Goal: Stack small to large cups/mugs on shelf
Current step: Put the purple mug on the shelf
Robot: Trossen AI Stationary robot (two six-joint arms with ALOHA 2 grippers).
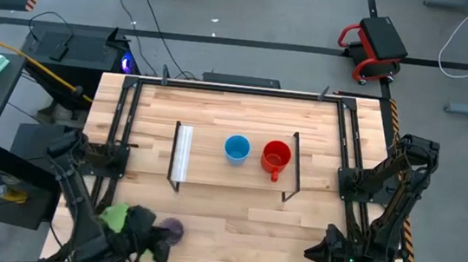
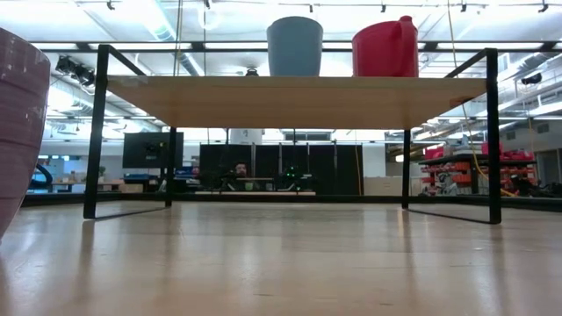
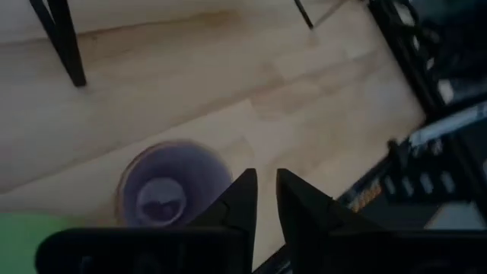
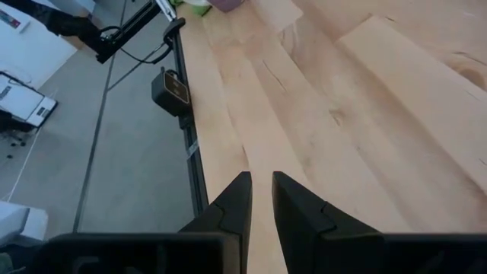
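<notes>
High view: the shelf [image 1: 204,167] sits mid-bench with the blue cup [image 1: 236,149] and the red mug [image 1: 276,156] standing side by side on it, near its right end. The purple mug [image 1: 170,229] stands upright on the bench [image 1: 233,222] near the front-left edge, just beside a green cloth [image 1: 118,216].

The left pincer [image 3: 263,194] hovers close beside the purple mug, fingers nearly together with only a narrow gap, holding nothing. The right pincer [image 4: 259,194] waits over the bench's front-right corner, also narrow and empty.

The step in hand looks like picking up the purple mug for the shelf. To do it well, the left pincer would likely need to widen first, then come down over one wall of the mug, one finger inside and one outside, clear of the cloth. A firm pinch seems wise, since the mug could tip. Lifting high enough to clear the shelf's black frame [image 1: 175,155] should prevent a knock.
</notes>
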